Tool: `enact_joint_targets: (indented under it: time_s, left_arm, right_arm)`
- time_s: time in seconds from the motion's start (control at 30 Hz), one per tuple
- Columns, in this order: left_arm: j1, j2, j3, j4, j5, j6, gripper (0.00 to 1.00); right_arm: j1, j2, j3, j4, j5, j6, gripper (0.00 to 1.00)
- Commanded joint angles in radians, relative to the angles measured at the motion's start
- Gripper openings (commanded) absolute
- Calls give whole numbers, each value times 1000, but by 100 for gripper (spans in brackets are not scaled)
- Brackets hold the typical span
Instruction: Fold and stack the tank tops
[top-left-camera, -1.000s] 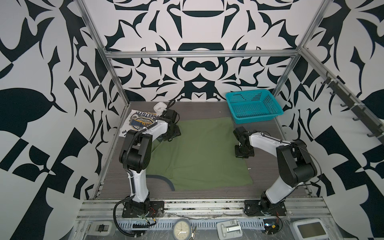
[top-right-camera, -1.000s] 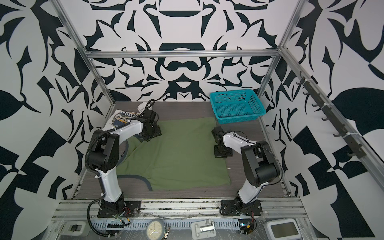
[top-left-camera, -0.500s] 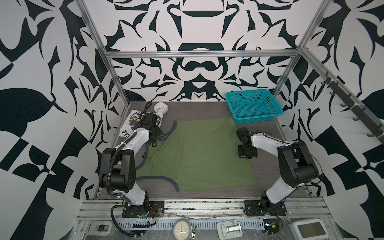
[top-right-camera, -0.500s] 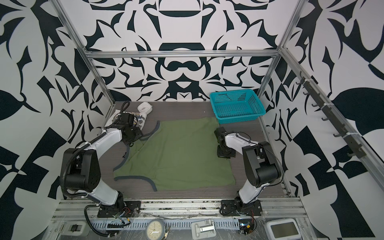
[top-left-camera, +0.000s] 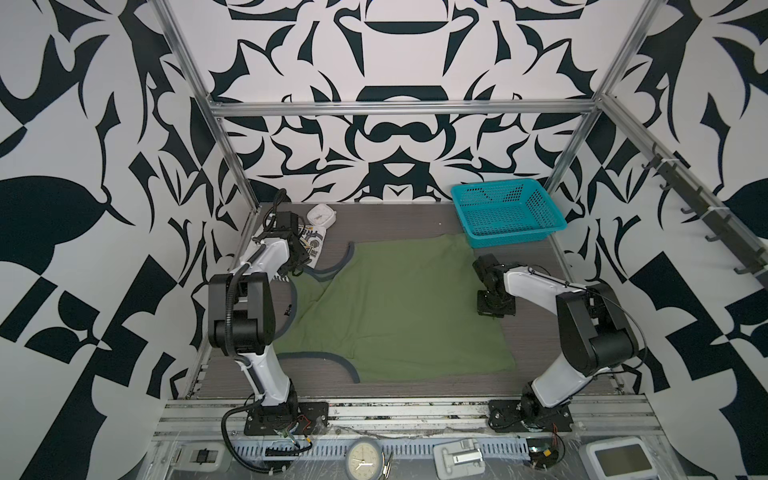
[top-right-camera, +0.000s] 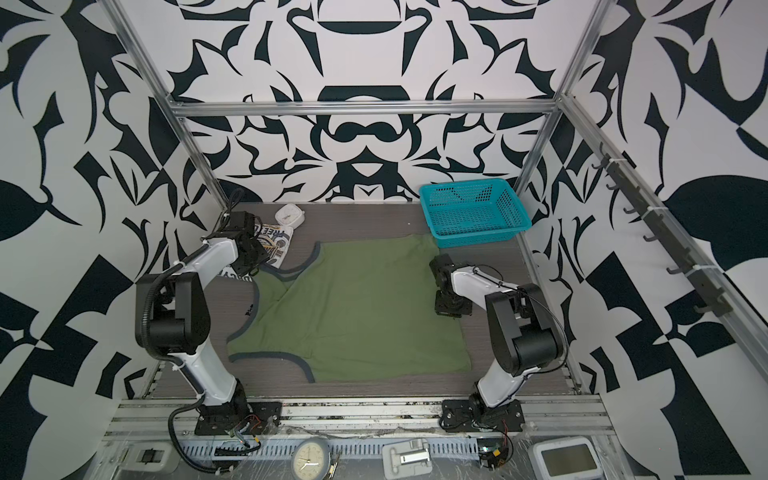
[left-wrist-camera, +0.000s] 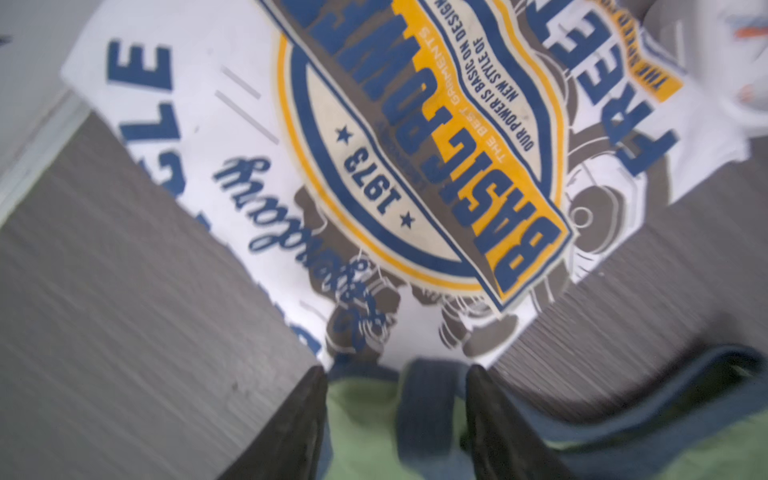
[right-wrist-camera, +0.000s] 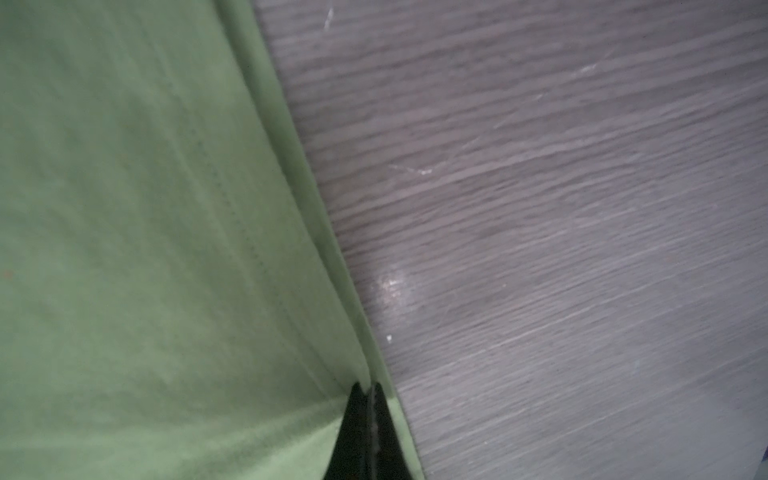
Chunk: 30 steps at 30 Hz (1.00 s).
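The olive green tank top (top-left-camera: 407, 307) is spread flat across the middle of the table (top-left-camera: 399, 220). Its dark-trimmed straps are turned toward the left arm and its hem toward the right arm. The white tank top (top-left-camera: 313, 245) is laid folded at the far left corner with its blue-yellow emblem facing up, just beside the green top's far strap (left-wrist-camera: 428, 399).

That strap is seen between the fingers of the left end effector (left-wrist-camera: 395, 370), which are held apart at a middling width and are not pressed onto it. The hem edge is pinched by the right end effector (right-wrist-camera: 365, 388); its jaws are closed tight, and creases in the cloth are drawn toward the tips.

A small white clock (top-left-camera: 321, 215) is set just behind the white top. A teal basket (top-left-camera: 515, 232) is placed at the far right corner, just beside the green top's far hem corner.
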Motion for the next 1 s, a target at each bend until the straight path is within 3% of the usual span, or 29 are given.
enact_joint_targets:
  time_s: [0.0,0.23,0.37,0.47,0.6,0.77,0.87,0.93,0.97]
  left_arm:
    - [0,31,48,-48,12,9,45]
    - [0,36,64,-49,49,-8,26]
    - [0,17,71,-74,13,-14,11]
    - [1,-32,75,-104,-60,-27,7]
    - [31,-94,80,-155,-155,-63,7]
    - [91,-66,88,-169,-115,-74,8]
    - [96,4,131,-179,-60,-36,19]
    - [96,55,172,-207,-33,-18,31]
    - [97,71,187,-220,-27,-13,38]
  right_arm:
    - [-9,-3,-25,-15,-10,11,0]
    - [-9,-4,-24,-14,-13,10,0]
    - [-8,-7,-25,-14,-14,9,0]
    - [-9,-10,-22,-15,-15,9,0]
    - [-9,-13,-20,-18,-14,9,0]
    - [-9,-15,-15,-3,-25,9,0]
    - [-9,-12,-8,13,-86,2,0]
    - [-9,-7,6,12,-104,-4,1]
    - [-8,-8,13,11,-115,-7,9]
